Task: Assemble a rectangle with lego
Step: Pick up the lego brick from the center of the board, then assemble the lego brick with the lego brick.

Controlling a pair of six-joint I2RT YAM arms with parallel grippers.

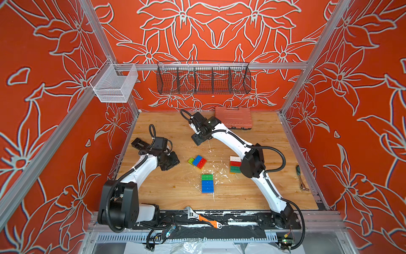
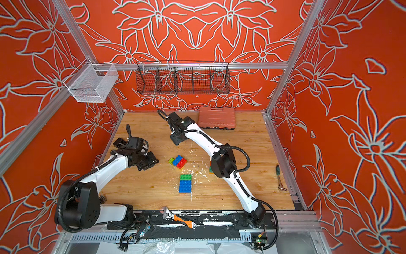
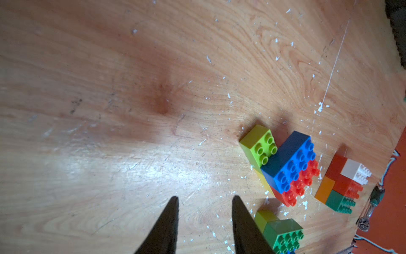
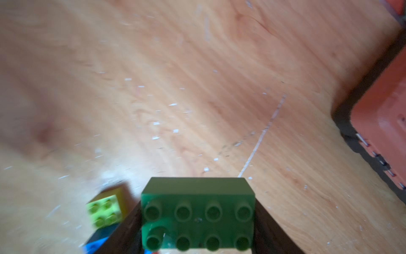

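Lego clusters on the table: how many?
3. Lime-blue-red cluster central; green-blue cluster nearer the front edge; white-red-green cluster partly behind the right arm, so more may be hidden. Right fingers hold a separate dark green brick.

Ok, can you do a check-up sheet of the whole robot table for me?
Surface: wooden table, scattered white flecks.
Job's things: three separate clumps: lime-blue-red clump, green-blue clump, white-red-green clump; dark green brick held.
Clutter: pink case, orange-handled wrench, small hand tool.
Grippers: left claw open, empty; right claw shut on the dark green brick.
Cables: black hoses along both arms.
Surroundings: flowered walls, black wire basket, white mesh basket.
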